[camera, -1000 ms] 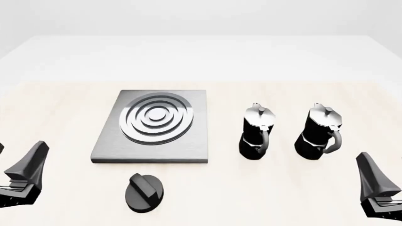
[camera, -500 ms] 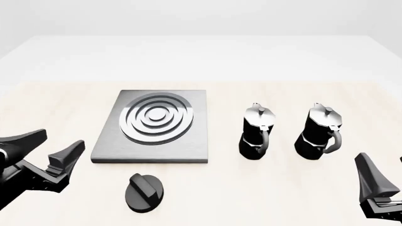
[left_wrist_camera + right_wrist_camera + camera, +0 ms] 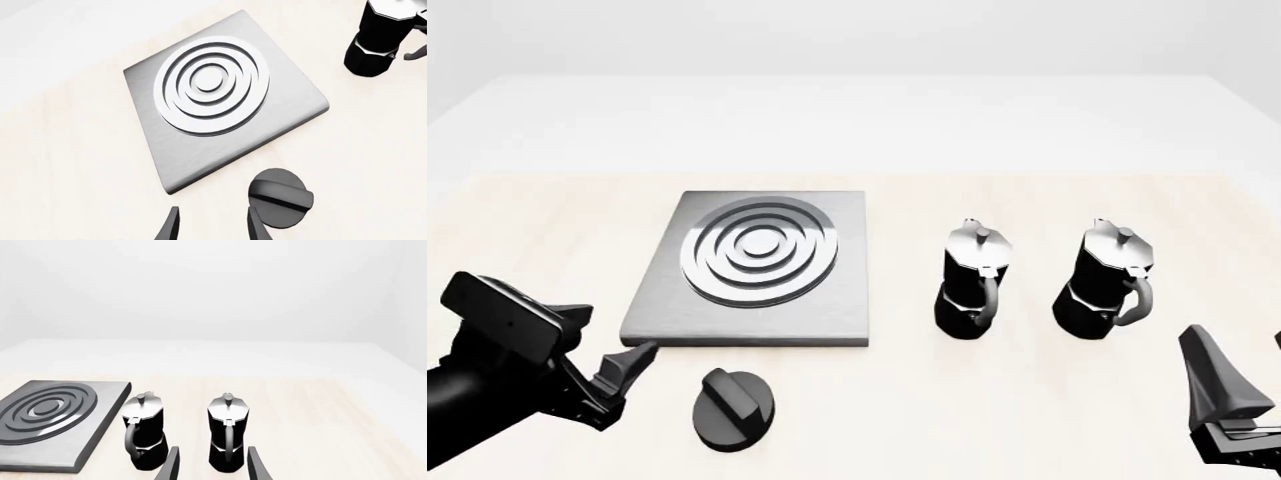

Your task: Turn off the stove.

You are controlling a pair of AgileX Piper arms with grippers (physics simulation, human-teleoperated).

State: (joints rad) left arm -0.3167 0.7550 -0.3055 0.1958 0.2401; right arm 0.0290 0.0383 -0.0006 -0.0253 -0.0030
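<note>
Item: stove with separate knob, left claw alongside.

Slab lies left of centre on the worktop; knob sits just near of its near edge, apart from it. Left claw spread, empty, just left of knob, not touching. Right claw idle at near right, spread per its wrist view. Two moka pots stand right of slab. Handling, judged: knob rigid, smooth, likely slippery; pinch across the raised ridge and twist. Left wrist view shows ridge orientation plainly; right wrist view omits the knob altogether.
</note>
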